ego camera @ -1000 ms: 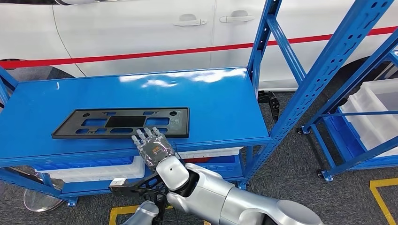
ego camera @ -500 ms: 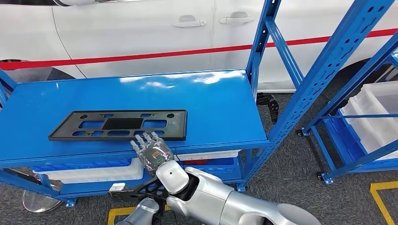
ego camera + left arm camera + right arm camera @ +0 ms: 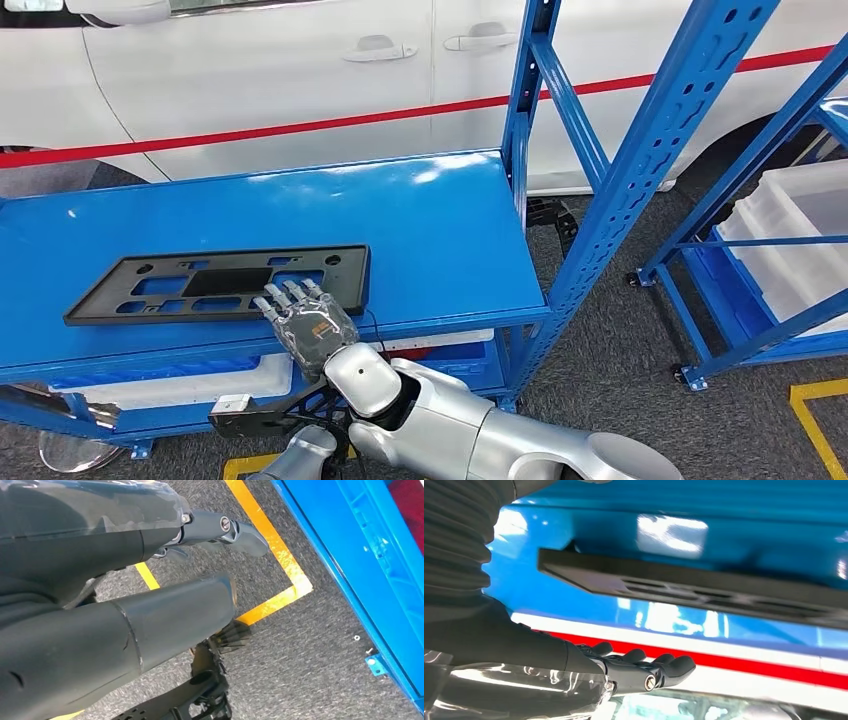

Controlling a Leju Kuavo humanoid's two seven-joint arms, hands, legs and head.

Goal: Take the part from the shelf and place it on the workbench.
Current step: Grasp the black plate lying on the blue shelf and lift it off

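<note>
Blue shelf [image 3: 430, 215] carries the black part [image 3: 215, 284] flat, just beyond the right hand [image 3: 303, 323], whose fingers are spread, nothing grasped, ready for reaching.

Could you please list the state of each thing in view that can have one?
black part: lying flat on the shelf, not lifted.
right hand: fingers extended at the part's near edge, holding nothing.
left hand: hanging low over the floor, holding nothing.
blue shelf: top level carries the part.
white car: doors closed.
</note>
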